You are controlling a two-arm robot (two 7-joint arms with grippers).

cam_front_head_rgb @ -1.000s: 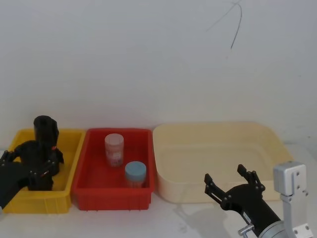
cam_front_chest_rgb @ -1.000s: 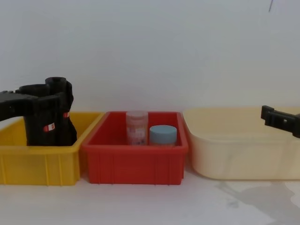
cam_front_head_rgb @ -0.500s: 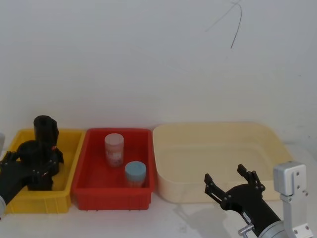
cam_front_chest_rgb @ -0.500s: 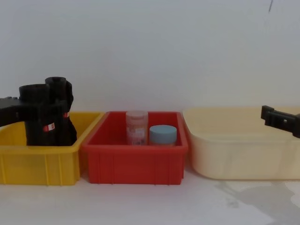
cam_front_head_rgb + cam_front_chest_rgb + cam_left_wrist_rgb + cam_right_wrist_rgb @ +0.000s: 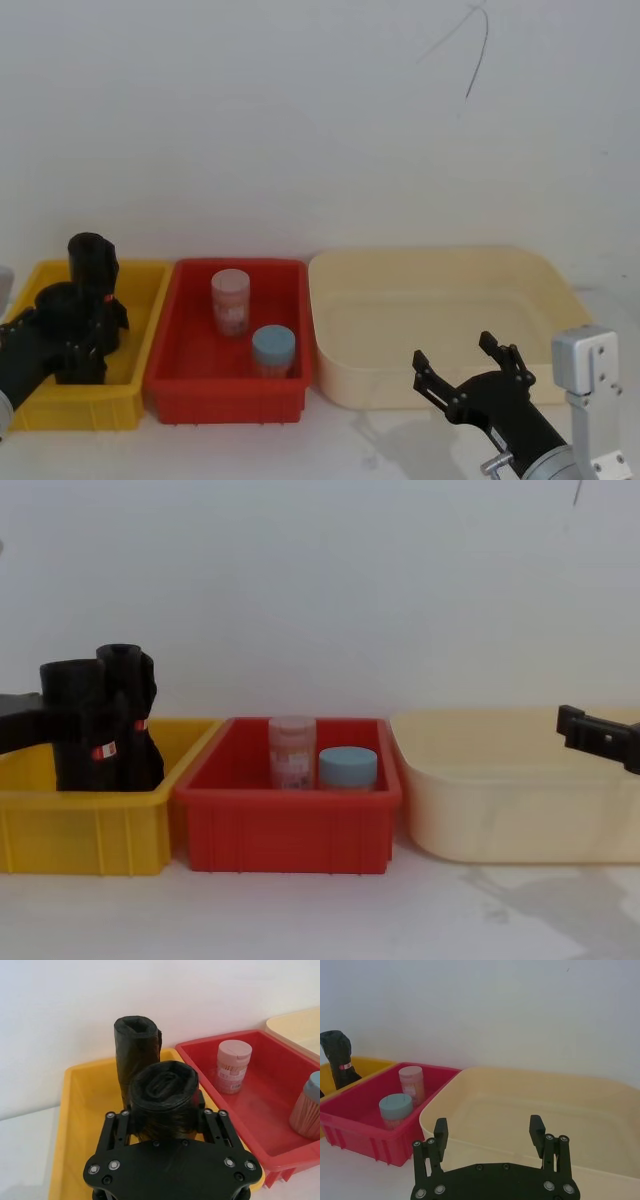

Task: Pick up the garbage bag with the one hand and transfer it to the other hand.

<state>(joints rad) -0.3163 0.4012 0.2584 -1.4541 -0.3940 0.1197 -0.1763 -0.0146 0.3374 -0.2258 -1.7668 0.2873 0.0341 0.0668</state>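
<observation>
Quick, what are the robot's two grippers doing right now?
Left gripper: closing on the garbage bag in the yellow bin.
Right gripper: open, holding nothing.

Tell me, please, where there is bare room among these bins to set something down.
The cream tub is bare inside. The red bin has free floor beside its two jars, toward the yellow bin. That yellow bin is crowded: the left gripper closing on the garbage bag, a second black roll behind it.

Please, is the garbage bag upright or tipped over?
Upright: the garbage bag stands on end in the yellow bin, between the left tool's closing fingers.
</observation>
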